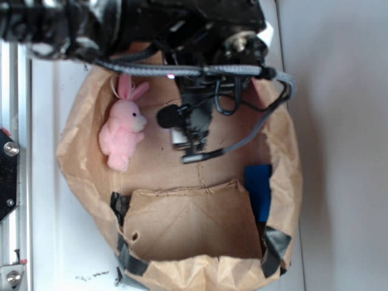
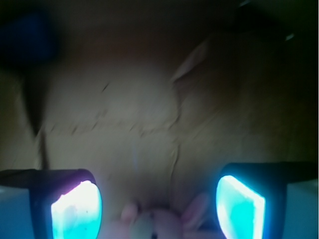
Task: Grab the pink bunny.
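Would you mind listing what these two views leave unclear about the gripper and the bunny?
- Gripper, exterior view: dark, cluttered by cables; finger tips and opening unreadable.
- Pink bunny, wrist view: cut off by the bottom edge and blurred; only ears, face and a bit of the body show between the glowing fingers.
- Blue object, exterior view: partly behind the paper bag's folded wall; identity unclear.
- Gripper height above the bunny: neither view settles it.
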